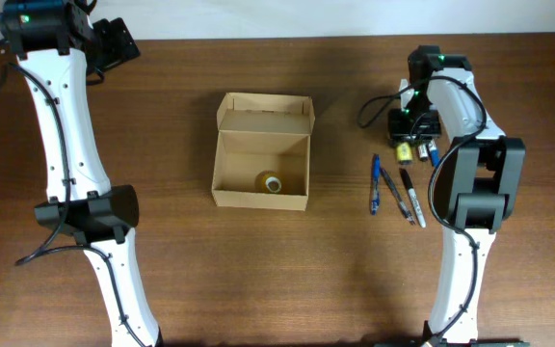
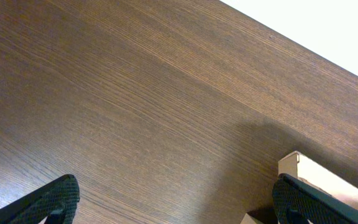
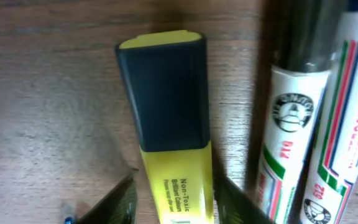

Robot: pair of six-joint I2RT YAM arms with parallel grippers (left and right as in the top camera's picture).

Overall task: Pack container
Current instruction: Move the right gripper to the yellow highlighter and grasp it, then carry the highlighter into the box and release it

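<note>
My right jaws hang at the right side of the worktop [image 1: 162,289], straddling a yellow highlighter [image 3: 169,118] with a black cap; one finger [image 3: 120,202] sits just beside each flank of its body, and I cannot tell whether they press on it or merely stand close; two whiteboard markers [image 3: 291,137] lie just beside the highlighter, and a few pens [image 1: 382,183] lie near it. The container [image 1: 231,172] stands at mid-worktop, well apart from these jaws on their left, open, its lid flap upright along the far edge, with a small yellowish roll [image 1: 273,182] on its floor. My left jaws stand wide apart over bare wood at the far left, holding nothing; in the left wrist view only a pale corner of the container [image 2: 300,163] shows, beside one finger [image 2: 316,202].
</note>
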